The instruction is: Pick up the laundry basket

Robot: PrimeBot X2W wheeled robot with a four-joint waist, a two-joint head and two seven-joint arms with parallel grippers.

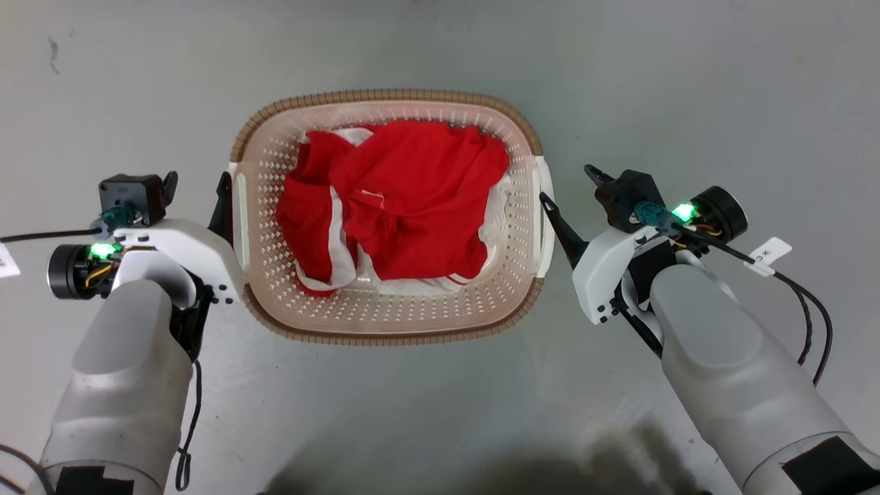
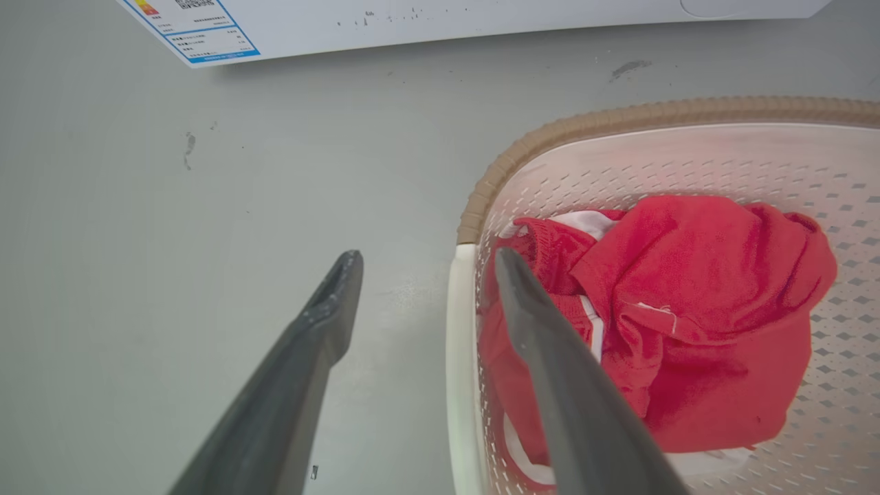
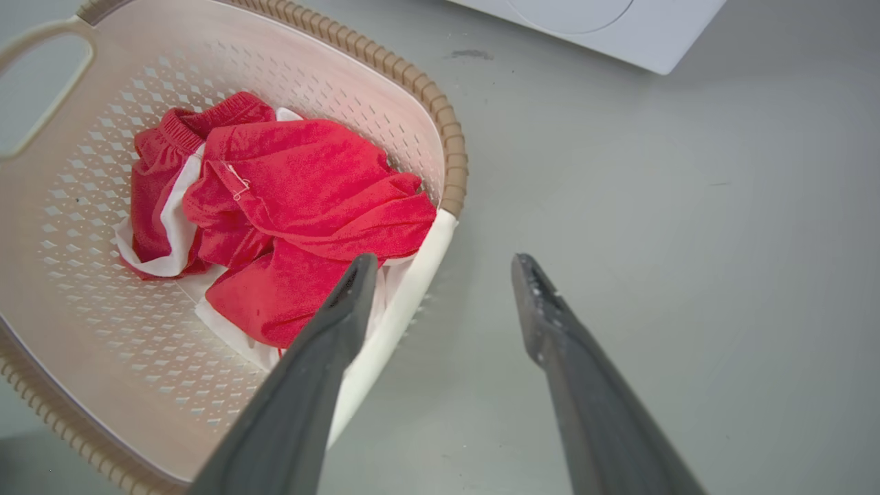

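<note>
Laundry basket [image 1: 385, 323] lies between left gripper [image 1: 196, 191] and right gripper [image 1: 569, 185]. Both jaws are spread wide, one beside each end of the basket. It contains red-and-white clothes [image 1: 405, 199].

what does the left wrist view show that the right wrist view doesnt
Left wrist view, not the right: the left gripper, open at the white side rim of the laundry basket; a blue-edged label on the white appliance. Right wrist view, not the left: the right gripper, open at the opposite rim; the far handle with its open loop; a round door outline. Both: the basket, red and white clothes in it, the grey floor.
</note>
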